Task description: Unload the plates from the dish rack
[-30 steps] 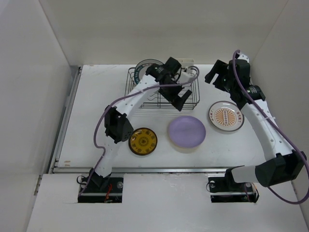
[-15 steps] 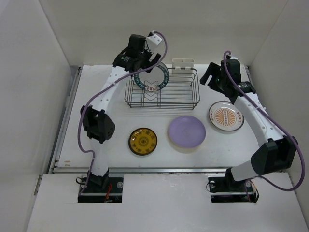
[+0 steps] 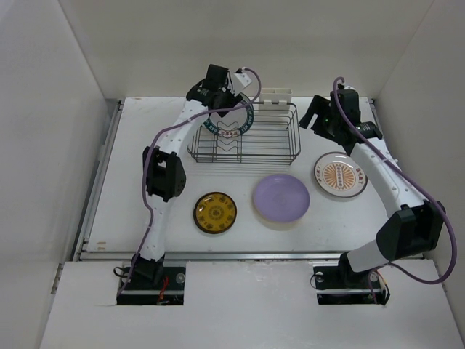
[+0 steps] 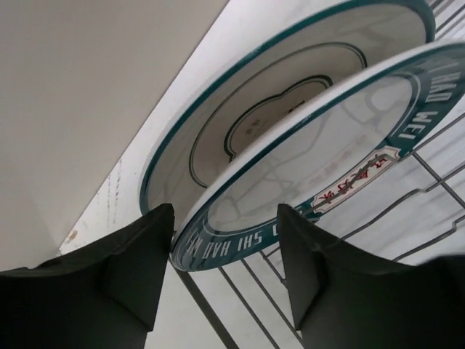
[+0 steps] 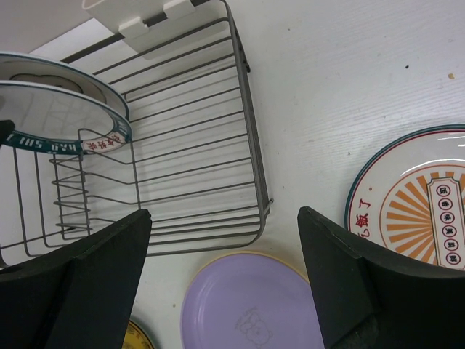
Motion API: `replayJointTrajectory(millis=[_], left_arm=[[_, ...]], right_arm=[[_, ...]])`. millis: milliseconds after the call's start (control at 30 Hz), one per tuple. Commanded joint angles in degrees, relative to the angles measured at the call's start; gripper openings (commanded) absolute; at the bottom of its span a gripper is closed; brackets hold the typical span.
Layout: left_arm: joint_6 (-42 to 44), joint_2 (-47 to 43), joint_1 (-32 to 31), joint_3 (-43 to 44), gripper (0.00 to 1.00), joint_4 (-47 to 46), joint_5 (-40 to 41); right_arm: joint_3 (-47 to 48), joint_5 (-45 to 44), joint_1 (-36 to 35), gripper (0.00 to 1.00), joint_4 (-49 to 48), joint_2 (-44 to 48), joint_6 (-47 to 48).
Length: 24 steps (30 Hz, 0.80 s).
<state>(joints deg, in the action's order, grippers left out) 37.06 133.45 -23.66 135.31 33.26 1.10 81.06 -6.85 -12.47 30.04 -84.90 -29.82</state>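
Teal plate [image 4: 312, 160] upright in rack [image 5: 253, 145]; left gripper [image 4: 227, 276], fingers spread, straddles its rim; advise square pinch, vertical lift.

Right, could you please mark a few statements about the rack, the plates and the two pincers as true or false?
1. The rectangular dark wire dish rack holds two round teal-rimmed plates at one end. True.
2. The plain lavender round plate lies inside the rack. False: it lies flat on the white table, in front of the rack.
3. The right pincer is shut on the white round plate with orange pattern. False: it is open and empty, and that plate lies on the table.
4. The rim of one teal-rimmed plate sits between the fingers of the left pincer. True.
5. The small dark gold-centred plate is stacked on the lavender plate. False: they lie apart, side by side.
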Motion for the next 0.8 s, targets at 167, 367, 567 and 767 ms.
replayJointTrajectory(millis=[167, 367, 567, 767], left_arm=[[-1.6, -1.2, 0.3, 2.0, 0.23, 0.1, -3.0], [-0.9, -3.4, 0.3, 0.1, 0.0, -1.1, 0.4], [0.4, -10.0, 0.3, -0.6, 0.0, -3.7, 1.5], [0.4, -14.9, 0.3, -0.6, 0.0, -3.1, -3.1]], right_arm=[[2.6, -0.4, -0.5, 0.88, -0.1, -0.2, 1.4], [2.6, 0.3, -0.5, 0.88, -0.1, -0.2, 1.4], [3.1, 3.0, -0.5, 0.88, -0.1, 0.4, 1.4], [1.4, 9.7, -1.1, 0.88, -4.8, 2.2, 4.3]])
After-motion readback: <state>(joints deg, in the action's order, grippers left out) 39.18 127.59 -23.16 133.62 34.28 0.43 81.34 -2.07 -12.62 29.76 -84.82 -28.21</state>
